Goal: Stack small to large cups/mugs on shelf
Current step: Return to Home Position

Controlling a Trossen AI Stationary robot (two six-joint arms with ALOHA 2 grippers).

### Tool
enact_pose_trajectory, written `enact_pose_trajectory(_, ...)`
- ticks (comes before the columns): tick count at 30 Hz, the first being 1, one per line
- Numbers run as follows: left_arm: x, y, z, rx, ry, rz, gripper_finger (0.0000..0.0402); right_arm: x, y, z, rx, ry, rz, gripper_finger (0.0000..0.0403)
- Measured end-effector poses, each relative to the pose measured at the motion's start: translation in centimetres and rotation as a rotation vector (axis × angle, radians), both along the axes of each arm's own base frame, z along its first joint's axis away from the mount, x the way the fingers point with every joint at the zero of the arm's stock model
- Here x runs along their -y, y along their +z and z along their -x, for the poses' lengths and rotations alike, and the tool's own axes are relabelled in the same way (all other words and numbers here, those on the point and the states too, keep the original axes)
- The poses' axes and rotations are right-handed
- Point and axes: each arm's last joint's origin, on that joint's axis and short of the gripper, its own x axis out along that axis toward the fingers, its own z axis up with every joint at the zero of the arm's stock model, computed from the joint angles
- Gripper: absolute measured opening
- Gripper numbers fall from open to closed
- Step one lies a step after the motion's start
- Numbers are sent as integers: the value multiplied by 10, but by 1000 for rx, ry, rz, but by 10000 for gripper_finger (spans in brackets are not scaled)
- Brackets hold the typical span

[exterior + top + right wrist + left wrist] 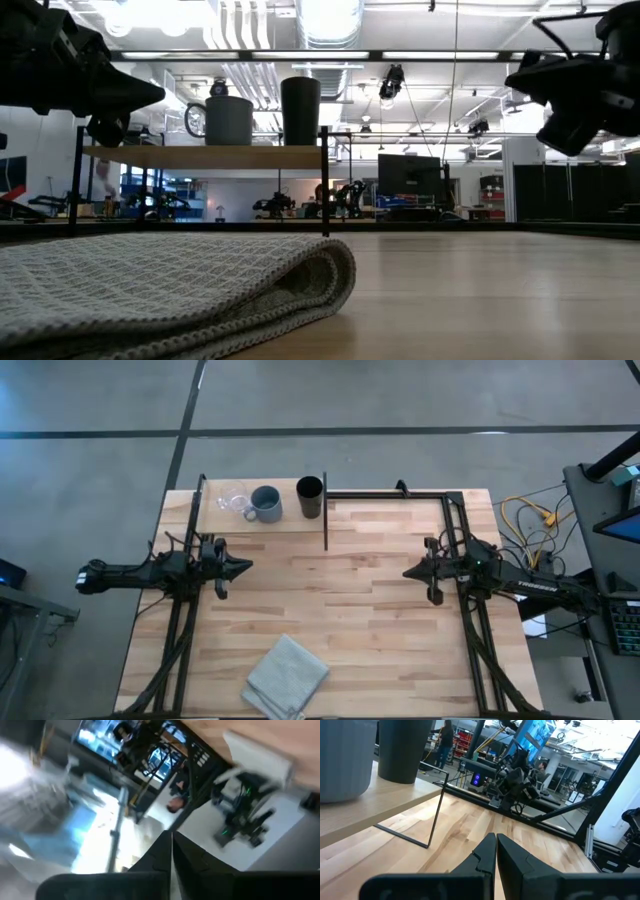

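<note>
As glass cup [231, 497], blue mug [266, 503], black cup [310, 495] line shelf [290, 523], left fingers [482, 856] closed, right fingers [187, 856] closed.

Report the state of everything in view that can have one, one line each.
clear glass cup: upright on the shelf.
blue-grey mug: upright on the shelf, between the other two.
black cup: upright on the shelf.
grey cloth: folded, lying on the tabletop.
left gripper: jaws shut, holding nothing.
right gripper: jaws shut, holding nothing.
</note>
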Motion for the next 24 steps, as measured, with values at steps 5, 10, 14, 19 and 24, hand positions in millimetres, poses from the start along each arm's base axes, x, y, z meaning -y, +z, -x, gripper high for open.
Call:
enact_pose_trajectory(5,0,0,0,0,0,0,0,0,-1,0,-13,-1,-31,8)
enact_pose_trajectory(10,0,0,0,1,0,0,0,3,0,0,45,-98,346,8)
enact_pose_trajectory(14,0,0,0,1,0,0,0,10,1,0,8,-341,875,8)
enact_pose_trajectory(19,0,0,0,1,0,0,0,16,4,3,-105,-528,1264,9)
enact_pose_trajectory(24,0,0,0,2,0,0,0,13,8,6,-40,-536,1218,9)
